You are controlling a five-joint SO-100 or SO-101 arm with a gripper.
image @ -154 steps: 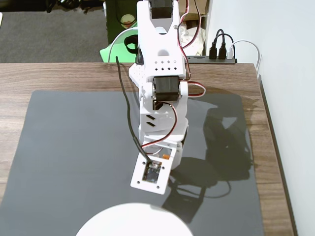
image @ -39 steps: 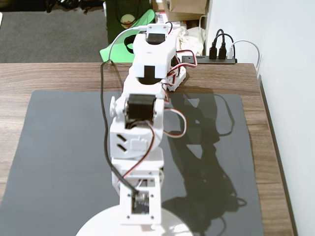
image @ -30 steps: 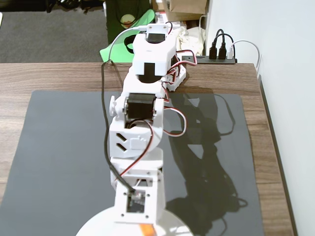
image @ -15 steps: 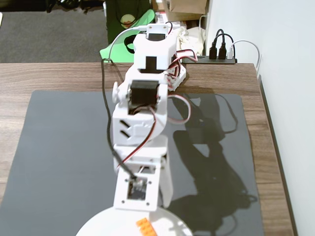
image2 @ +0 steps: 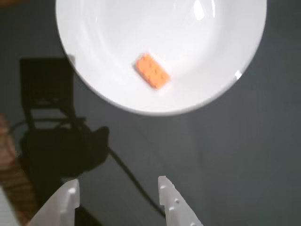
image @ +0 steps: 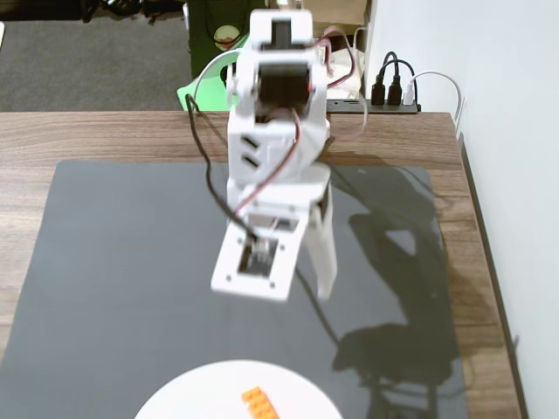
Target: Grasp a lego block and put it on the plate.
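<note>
The orange lego block (image2: 153,71) lies flat on the white plate (image2: 108,33), a little below its middle in the wrist view. In the fixed view the lego block (image: 259,403) sits on the plate (image: 188,397) at the bottom edge of the picture. My gripper (image2: 118,184) is open, its two white fingers wide apart with only dark mat between them. It hangs above the mat, back from the plate, with nothing held. In the fixed view the gripper (image: 301,284) is raised over the mat's middle.
A dark grey mat (image: 113,262) covers a wooden table (image: 105,135). A power strip with plugs (image: 389,96) sits at the table's far right, next to a white wall. The arm's black cable (image: 214,188) hangs to the left of it in the fixed view.
The gripper carried the lego block over to the plate and let it go there. It has since lifted and drawn back toward the arm's base, fingers apart.
</note>
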